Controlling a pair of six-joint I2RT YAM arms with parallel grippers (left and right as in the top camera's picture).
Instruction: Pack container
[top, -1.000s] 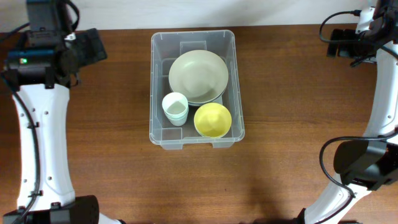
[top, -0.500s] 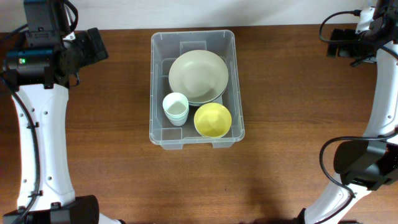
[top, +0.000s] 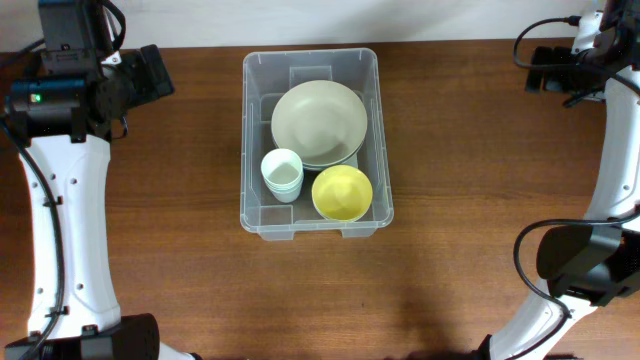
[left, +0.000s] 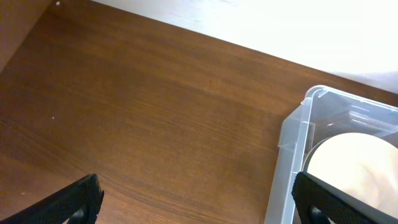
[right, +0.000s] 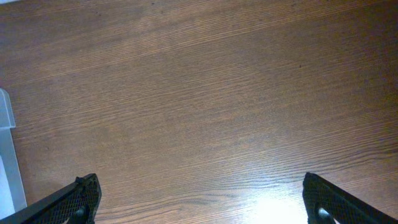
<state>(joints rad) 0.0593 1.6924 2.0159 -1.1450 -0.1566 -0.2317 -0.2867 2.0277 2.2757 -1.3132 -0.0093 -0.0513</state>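
Observation:
The clear plastic container (top: 252, 140) stands at the table's middle. Inside it lie a stack of pale green plates (top: 319, 123), a stack of white cups (top: 282, 173) and a yellow bowl (top: 342, 193). My left gripper (top: 150, 75) is raised at the far left, open and empty; its wrist view shows the container's corner (left: 298, 134) and a plate (left: 357, 168). My right gripper (top: 540, 68) is raised at the far right, open and empty over bare wood; the container's edge (right: 6, 155) shows at the left of its view.
The brown wooden table (top: 470, 230) runs to a white wall along the back edge (left: 261, 25). Both arms' white links stand along the left and right sides of the table.
The left arm shifted very slightly a second ago; since then nothing has visibly moved.

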